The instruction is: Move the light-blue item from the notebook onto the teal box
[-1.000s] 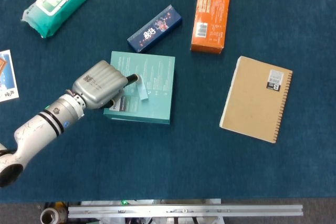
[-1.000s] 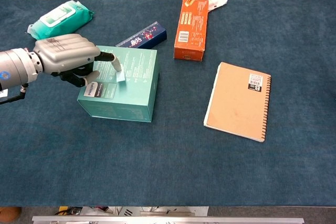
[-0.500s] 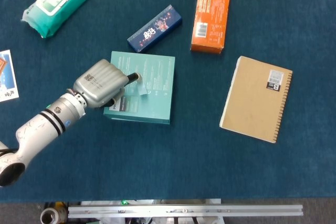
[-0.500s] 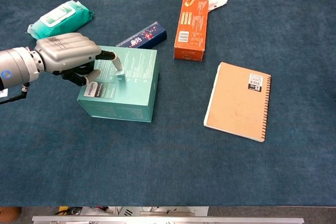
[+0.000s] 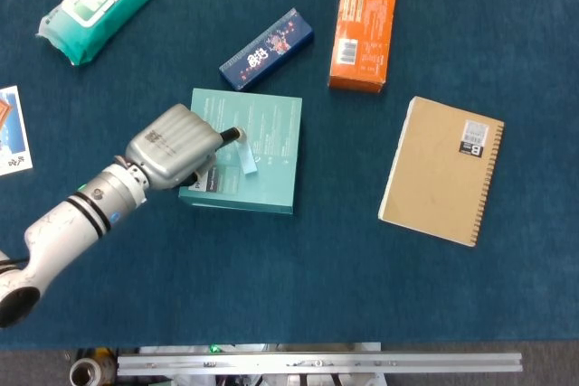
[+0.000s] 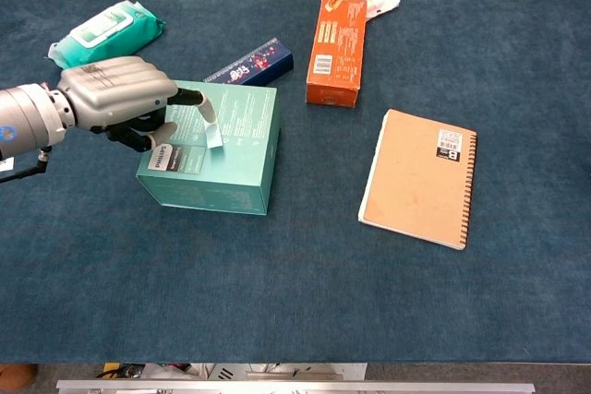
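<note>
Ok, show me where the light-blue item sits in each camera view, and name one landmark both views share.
Head view: light-blue item left of centre, over the teal box, at the left hand's fingertips.
Chest view: upper left, above the same box.
Shared landmark: the notebook, right of the box in both.

Left arm reaching in from the left, left hand (image 5: pixel 174 145) curled, fingertips pinching

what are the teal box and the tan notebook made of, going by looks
The square teal box looks like matte printed cardboard: crisp folded edges, small print and a dark label on the lid. The tan spiral-bound notebook seems to have a plain kraft-card cover, dull and unglossed, with a dark coil along one edge.
</note>
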